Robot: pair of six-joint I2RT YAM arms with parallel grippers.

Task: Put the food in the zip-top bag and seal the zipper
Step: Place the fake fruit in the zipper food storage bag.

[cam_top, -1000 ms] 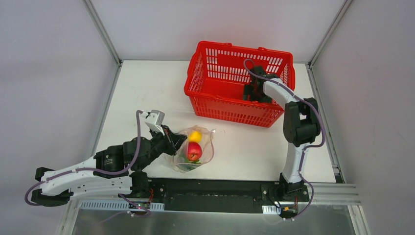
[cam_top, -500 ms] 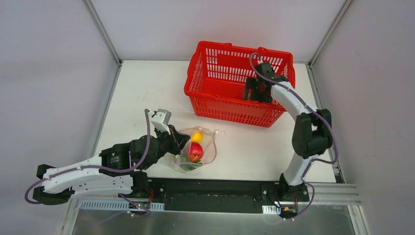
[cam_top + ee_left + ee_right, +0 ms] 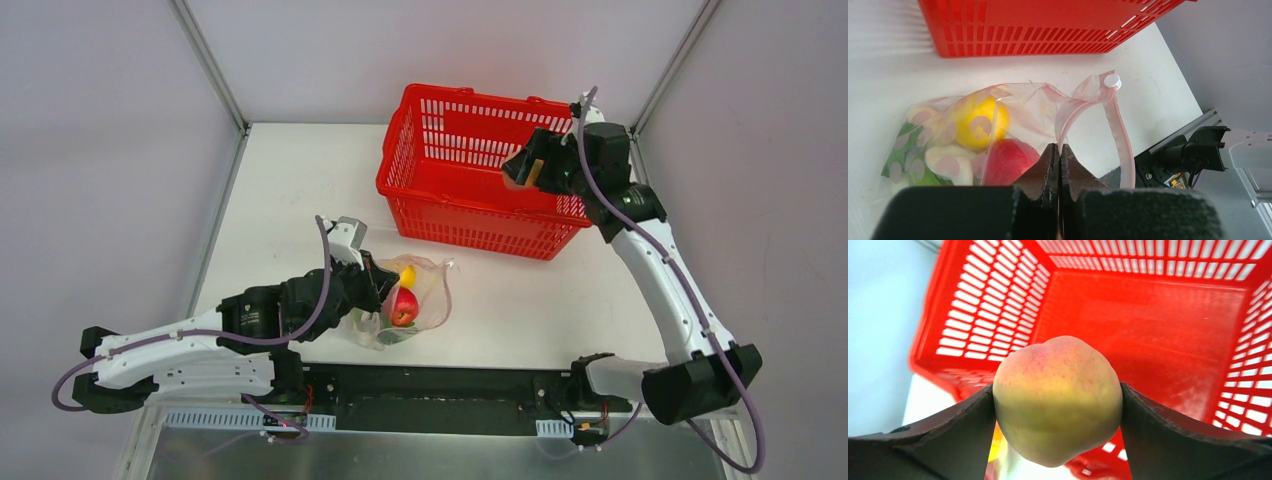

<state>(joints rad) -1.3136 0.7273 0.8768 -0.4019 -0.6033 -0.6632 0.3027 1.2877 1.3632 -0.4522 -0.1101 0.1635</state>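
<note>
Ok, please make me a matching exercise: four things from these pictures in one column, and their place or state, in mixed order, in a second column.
Things:
1. peach
2. yellow fruit
3. left pincer
4. red basket

Place or state:
A. shut on the edge of the zip-top bag
B. stands on the table, at its far side
C. held in the right pincer
D. inside the zip-top bag

Pairs: 1-C, 2-D, 3-A, 4-B

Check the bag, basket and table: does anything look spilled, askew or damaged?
Nothing stands out. The red basket stands upright, the zip-top bag lies crumpled with fruit inside, its mouth edge pinched by the left fingers, and the right fingers hold a peach. Nothing has spilled.
</note>
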